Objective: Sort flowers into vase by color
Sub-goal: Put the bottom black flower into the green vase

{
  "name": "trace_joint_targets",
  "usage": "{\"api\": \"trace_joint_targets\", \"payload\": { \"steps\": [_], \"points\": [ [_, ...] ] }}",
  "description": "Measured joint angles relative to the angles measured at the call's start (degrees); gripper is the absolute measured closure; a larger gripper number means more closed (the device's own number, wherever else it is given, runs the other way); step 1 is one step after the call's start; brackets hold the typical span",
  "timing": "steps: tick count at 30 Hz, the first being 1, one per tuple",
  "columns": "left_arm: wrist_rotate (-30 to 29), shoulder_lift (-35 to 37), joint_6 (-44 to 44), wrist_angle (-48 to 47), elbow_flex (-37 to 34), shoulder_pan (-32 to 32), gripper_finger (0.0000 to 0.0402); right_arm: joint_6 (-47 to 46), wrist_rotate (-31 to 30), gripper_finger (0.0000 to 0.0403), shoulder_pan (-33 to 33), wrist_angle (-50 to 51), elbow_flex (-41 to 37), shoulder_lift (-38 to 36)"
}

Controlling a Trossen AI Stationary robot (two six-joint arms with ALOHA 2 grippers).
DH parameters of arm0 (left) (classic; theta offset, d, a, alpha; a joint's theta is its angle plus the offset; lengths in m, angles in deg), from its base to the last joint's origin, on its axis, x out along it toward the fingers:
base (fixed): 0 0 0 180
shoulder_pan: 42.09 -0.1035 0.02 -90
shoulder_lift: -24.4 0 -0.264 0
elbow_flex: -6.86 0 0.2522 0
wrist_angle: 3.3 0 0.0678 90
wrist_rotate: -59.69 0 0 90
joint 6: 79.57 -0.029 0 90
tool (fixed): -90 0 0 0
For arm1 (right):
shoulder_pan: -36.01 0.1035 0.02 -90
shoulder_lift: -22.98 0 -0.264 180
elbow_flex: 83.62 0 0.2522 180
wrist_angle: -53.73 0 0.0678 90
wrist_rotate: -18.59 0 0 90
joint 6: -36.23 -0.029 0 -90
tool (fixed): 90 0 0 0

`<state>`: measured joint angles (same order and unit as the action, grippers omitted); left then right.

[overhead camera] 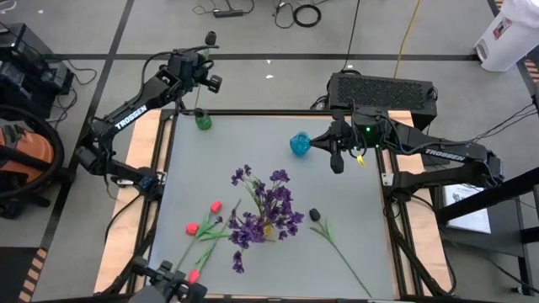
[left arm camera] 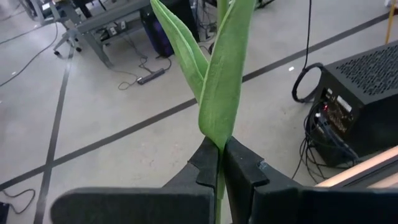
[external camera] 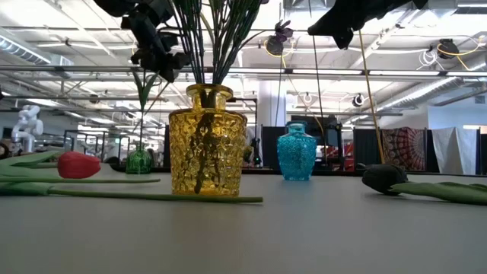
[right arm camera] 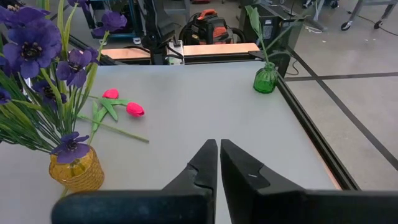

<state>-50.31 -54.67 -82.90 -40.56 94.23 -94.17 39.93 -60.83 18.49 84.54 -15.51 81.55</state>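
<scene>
My left gripper is above the small green vase at the table's far left, shut on a green-stemmed flower whose black head is beyond the table's far edge. My right gripper hangs shut and empty beside the blue vase. Purple sprays stand in the yellow vase. Three red tulips and one black-headed bloom lie flat on the table. My left gripper pinches the flower's stem, together with the base of a long leaf, between its two fingers. The fingers lie across the upright stem. The stem's lower end stands in the green vase, and the leaves and head rise above the fingers.
The yellow vase with its wide purple sprays stands at the table's middle, near the front. The black bloom's long stem runs toward the near right corner. A black box sits beyond the far right edge. Bare tabletop lies between the green and blue vases.
</scene>
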Motion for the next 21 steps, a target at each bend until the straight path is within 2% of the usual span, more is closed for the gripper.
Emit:
{"api": "trace_joint_targets", "payload": {
  "steps": [6, 9, 21],
  "points": [
    [2.47, 2.99, -0.01, 1.11, -1.11, 0.14, 0.0387, 0.0, 0.01, 0.039, 0.0, -0.01, 0.0, 0.0],
    [4.6, 6.0, -0.18, 2.27, -4.35, 0.14, 0.0387, 0.0, 0.01, 0.039, 0.0, -0.01, 0.0, 0.0],
    [5.62, 24.06, -1.67, 11.79, -19.35, 0.15, 0.0387, 0.0, -0.01, 0.039, 0.0, 0.01, 0.0, 0.0]
  ]
}}
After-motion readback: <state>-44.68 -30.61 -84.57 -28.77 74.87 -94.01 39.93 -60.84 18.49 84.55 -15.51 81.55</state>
